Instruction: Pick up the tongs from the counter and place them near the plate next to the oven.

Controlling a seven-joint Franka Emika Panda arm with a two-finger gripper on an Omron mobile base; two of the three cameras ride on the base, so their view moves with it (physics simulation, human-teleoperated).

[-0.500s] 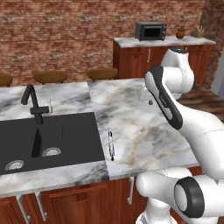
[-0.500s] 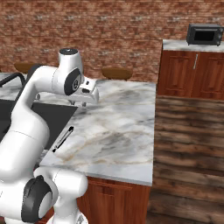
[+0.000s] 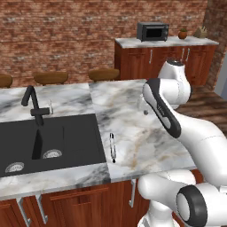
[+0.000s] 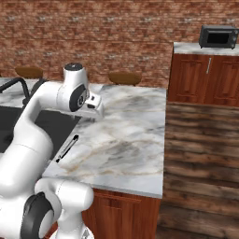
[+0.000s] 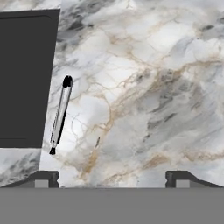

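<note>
The slim silver tongs (image 3: 112, 147) with black ends lie flat on the marble counter (image 3: 133, 111), just right of the sink's edge. From the other side the tongs (image 4: 67, 148) lie near the counter's front. My gripper (image 4: 96, 112) hangs over the counter (image 4: 126, 140), behind the tongs and a little to their right, pointing down. In the hand view the gripper (image 5: 113, 179) is open with nothing between its fingertips (image 5: 42, 179), and the tongs (image 5: 60, 113) lie up and to the left, apart from them. The plate is out of view.
A black sink (image 3: 44, 142) with a dark faucet (image 3: 33, 104) takes up the counter's left part. Wooden stools (image 3: 51, 77) stand behind the counter. A small black oven (image 4: 218, 36) sits on a far cabinet. Wooden floor (image 4: 200, 154) lies to the right.
The hand has sunk slightly toward the counter. The tongs have not moved.
</note>
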